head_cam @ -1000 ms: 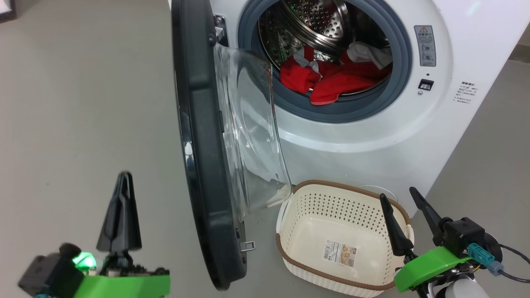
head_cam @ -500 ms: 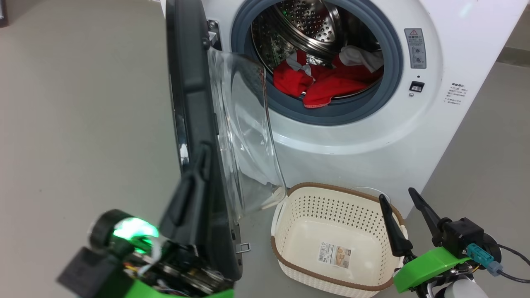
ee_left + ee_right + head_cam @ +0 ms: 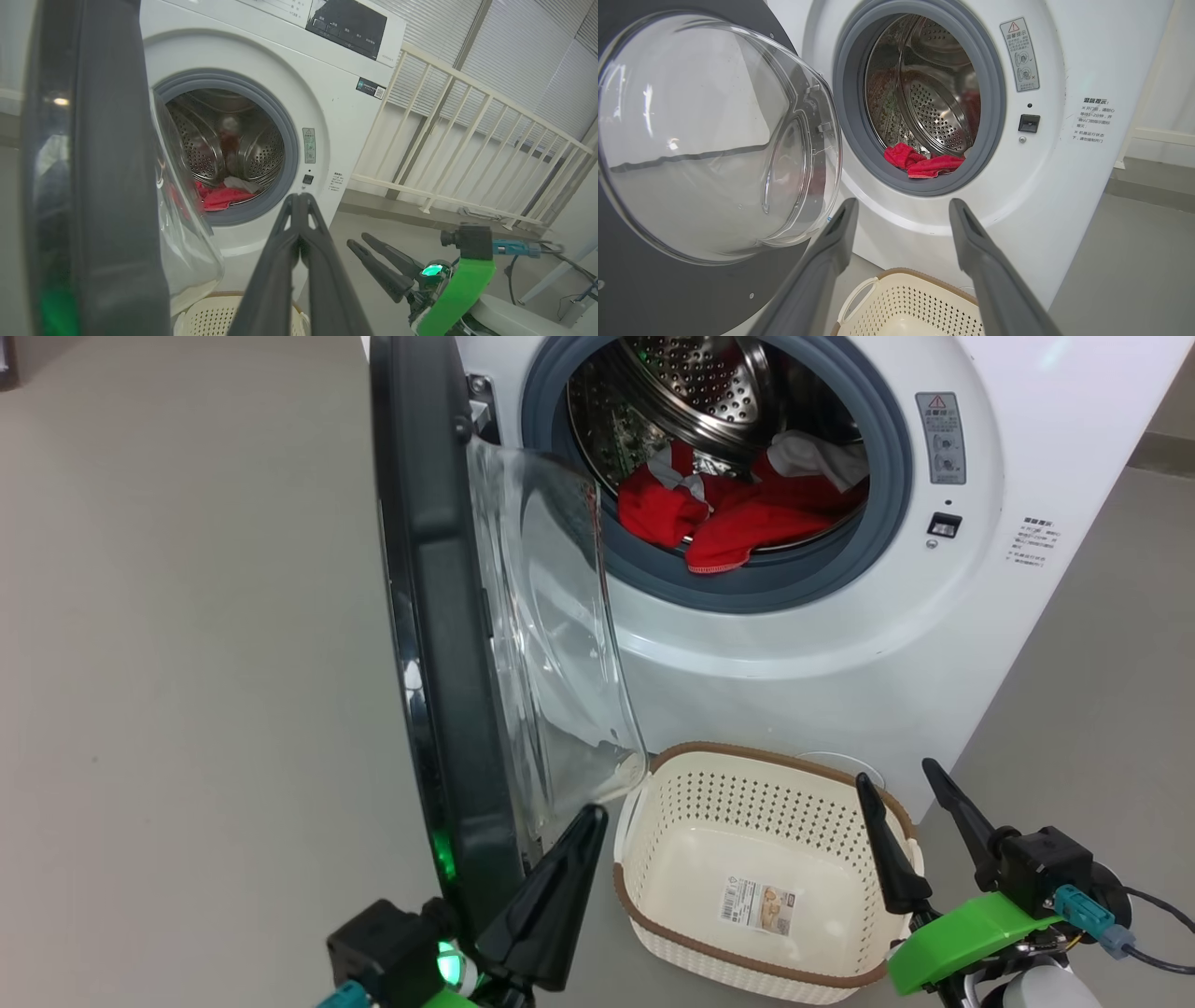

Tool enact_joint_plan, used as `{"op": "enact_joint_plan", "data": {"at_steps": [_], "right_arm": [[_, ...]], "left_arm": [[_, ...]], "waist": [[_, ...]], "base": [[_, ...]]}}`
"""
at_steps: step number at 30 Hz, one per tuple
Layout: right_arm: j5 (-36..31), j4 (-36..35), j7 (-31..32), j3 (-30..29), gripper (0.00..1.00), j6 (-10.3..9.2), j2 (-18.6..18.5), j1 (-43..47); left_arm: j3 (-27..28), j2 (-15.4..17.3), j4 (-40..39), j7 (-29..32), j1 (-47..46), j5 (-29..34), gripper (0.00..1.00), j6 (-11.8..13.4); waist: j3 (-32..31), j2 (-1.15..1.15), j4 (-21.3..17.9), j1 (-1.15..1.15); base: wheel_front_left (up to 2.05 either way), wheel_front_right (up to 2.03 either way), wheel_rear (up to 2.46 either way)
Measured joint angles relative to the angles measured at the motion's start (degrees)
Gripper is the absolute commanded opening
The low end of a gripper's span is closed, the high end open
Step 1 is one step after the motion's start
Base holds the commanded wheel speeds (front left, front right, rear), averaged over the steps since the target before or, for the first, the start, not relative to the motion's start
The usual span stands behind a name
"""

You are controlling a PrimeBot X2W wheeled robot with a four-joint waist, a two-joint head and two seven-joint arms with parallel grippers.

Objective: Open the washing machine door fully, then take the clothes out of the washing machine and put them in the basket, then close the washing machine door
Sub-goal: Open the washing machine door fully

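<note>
Expect the clothes (image 3: 738,518), heaped at the drum's (image 3: 709,392) front lip, to be soft, light, limp; pinch the hem drooping onto the gasket (image 3: 794,588) with the spread-open right gripper (image 3: 894,772), left gripper (image 3: 581,835) closed tight beside the door (image 3: 439,616).

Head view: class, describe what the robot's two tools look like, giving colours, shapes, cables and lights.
Left tool: long, tapering glossy black fingers on a black base with a green light. Right tool: the same black fingers on a bright green bracket, plus a black block with a teal connector and dark cable.
</note>
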Motion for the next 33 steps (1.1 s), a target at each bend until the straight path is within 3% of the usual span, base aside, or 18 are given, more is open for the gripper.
{"op": "enact_joint_plan", "data": {"at_steps": [13,33], "right_arm": [[0.0,-0.03,-0.01,0.29,1.0,0.0,0.0,-0.01],[-0.21,-0.04,-0.01,0.03,1.0,0.0,-0.29,-0.08]], "left_arm": [[4.3,1.27,8.71,1.09,0.38,-0.15,0.0,4.32],[15.15,4.0,8.02,-1.04,1.64,-1.11,0.0,11.61]], "waist": [[1.12,0.0,0.18,0.0],[3.82,0.0,1.84,0.0]], "base": [[0.0,0.0,0.0],[0.0,0.0,0.0]]}}
